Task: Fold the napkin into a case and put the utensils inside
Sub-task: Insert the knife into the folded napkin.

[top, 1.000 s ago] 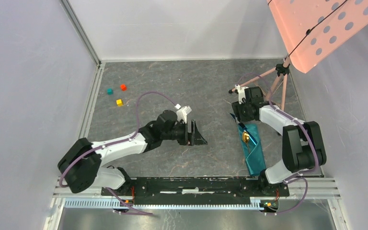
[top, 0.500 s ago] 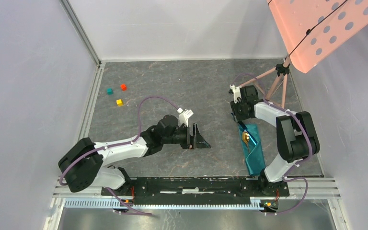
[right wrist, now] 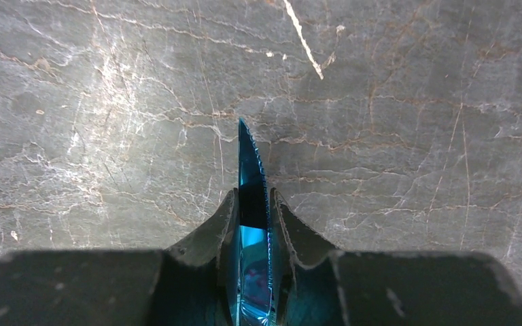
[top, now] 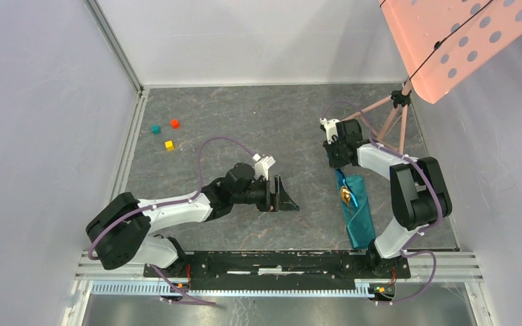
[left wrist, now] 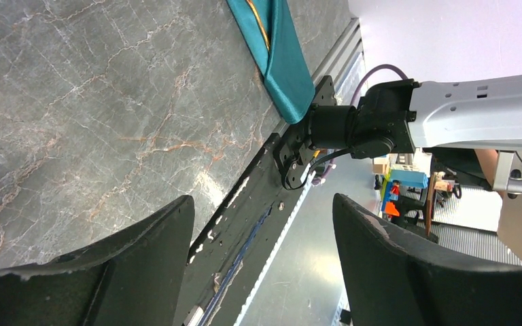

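Closing since a second ago, the right tool [right wrist: 251, 204] pinches the blue utensil [right wrist: 250, 166] at twelve o'clock of the case [top: 359, 219], itself at four o'clock on the bench [top: 245, 122]. Left tool [top: 282, 195] hangs wide open.

Grey marbled table [top: 245, 115]. Teal case [top: 360, 219] lies lengthwise at right, near right arm's base. Gold spoon [top: 346, 196] and blue utensil [top: 349, 185] show at its far end. Right pincer [top: 334, 161] at blue utensil's far tip. Left pincer [top: 284, 195] mid-table, jaws spread, well apart from case. Small cubes [top: 169, 145] far left.
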